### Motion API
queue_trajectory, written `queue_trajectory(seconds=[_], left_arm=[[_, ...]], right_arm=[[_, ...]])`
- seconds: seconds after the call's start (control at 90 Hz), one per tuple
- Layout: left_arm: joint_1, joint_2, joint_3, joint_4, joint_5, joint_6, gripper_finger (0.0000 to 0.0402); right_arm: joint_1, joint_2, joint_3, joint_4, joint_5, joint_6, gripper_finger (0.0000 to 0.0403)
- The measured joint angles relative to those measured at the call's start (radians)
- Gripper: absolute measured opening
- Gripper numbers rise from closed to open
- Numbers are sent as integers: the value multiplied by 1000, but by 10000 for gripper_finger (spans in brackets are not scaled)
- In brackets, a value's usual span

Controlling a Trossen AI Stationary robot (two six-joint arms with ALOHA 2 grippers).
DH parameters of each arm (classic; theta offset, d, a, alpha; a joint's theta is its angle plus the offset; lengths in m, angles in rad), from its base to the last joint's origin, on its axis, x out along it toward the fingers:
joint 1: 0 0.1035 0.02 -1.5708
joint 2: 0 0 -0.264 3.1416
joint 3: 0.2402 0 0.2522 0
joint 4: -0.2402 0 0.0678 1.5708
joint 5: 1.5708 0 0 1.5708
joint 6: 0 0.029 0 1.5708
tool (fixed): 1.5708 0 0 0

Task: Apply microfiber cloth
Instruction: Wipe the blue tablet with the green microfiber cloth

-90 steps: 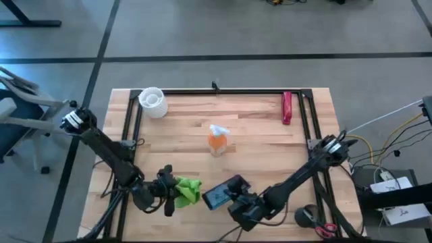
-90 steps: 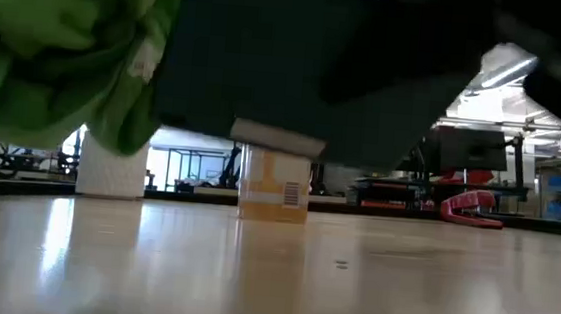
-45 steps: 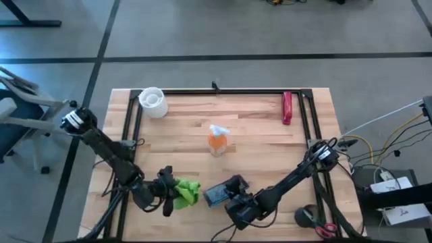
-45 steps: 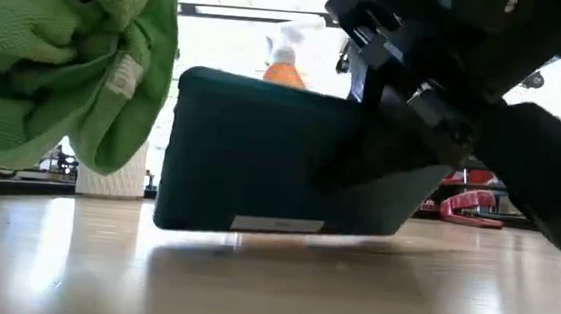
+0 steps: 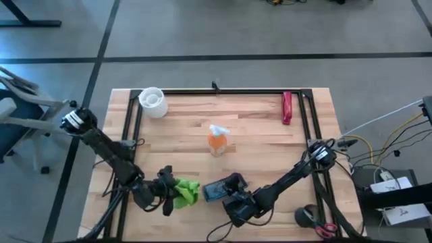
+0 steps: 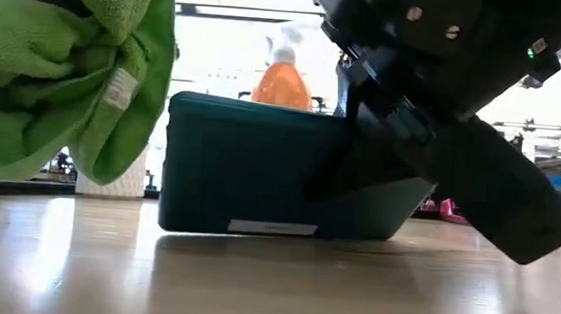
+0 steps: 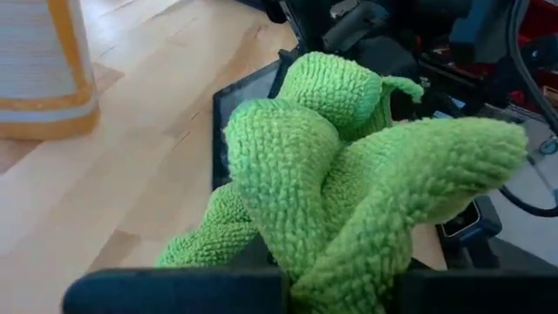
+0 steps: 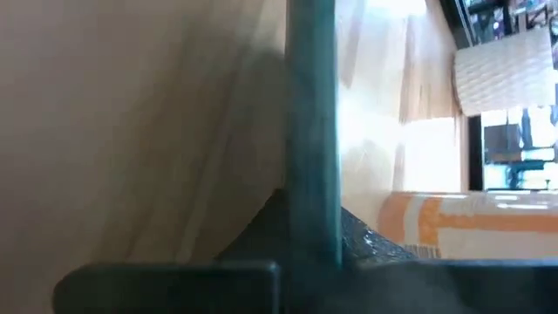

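Observation:
The lime-green microfiber cloth (image 5: 186, 191) is bunched up near the table's near edge, with my left gripper (image 5: 171, 193) shut on it. In the low view the cloth (image 6: 57, 69) hangs above the table. Just to its right stands a black rectangular slab (image 6: 245, 164), with my right gripper (image 5: 231, 196) shut on it. The slab's screen face (image 5: 216, 191) faces up and toward the bottle. The orange spray bottle (image 5: 217, 140) stands at the table's middle, behind the slab. My left gripper pinches the bunched cloth's gathered folds (image 7: 344, 262) between its two fingers, several layers thick. The fingers come about level from the table's left. The cloth bulges out past the fingertips and is clear of the table. My right gripper pinches the slab's right end (image 6: 359, 173) between its two fingers, one on each flat face, seen edge-on in the right wrist view (image 8: 312, 227). The fingers slant down from the table's right. The slab stands on its long lower edge (image 6: 255, 230) on the table.
A white cup (image 5: 152, 101) stands at the far left corner and a red tool (image 5: 287, 108) lies at the far right. A black frame rail (image 5: 223, 92) runs round the wooden top. Bare wood lies between the bottle and the grippers.
My right gripper has gone down with the slab. The slab was lifted and tilted a second ago; now its lower long edge rests on the table and it stands nearly upright beside the cloth.

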Motion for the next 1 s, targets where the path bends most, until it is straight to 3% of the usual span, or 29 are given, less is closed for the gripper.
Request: queue_trajectory(seconds=[0.567, 1.0], left_arm=[[0, 1, -1, 0, -1, 3, 9], [0, 1, -1, -1, -2, 4, 9]], right_arm=[[-9, 3, 20, 16, -33, 149, 134], [-9, 2, 34, 16, -71, 215, 181]])
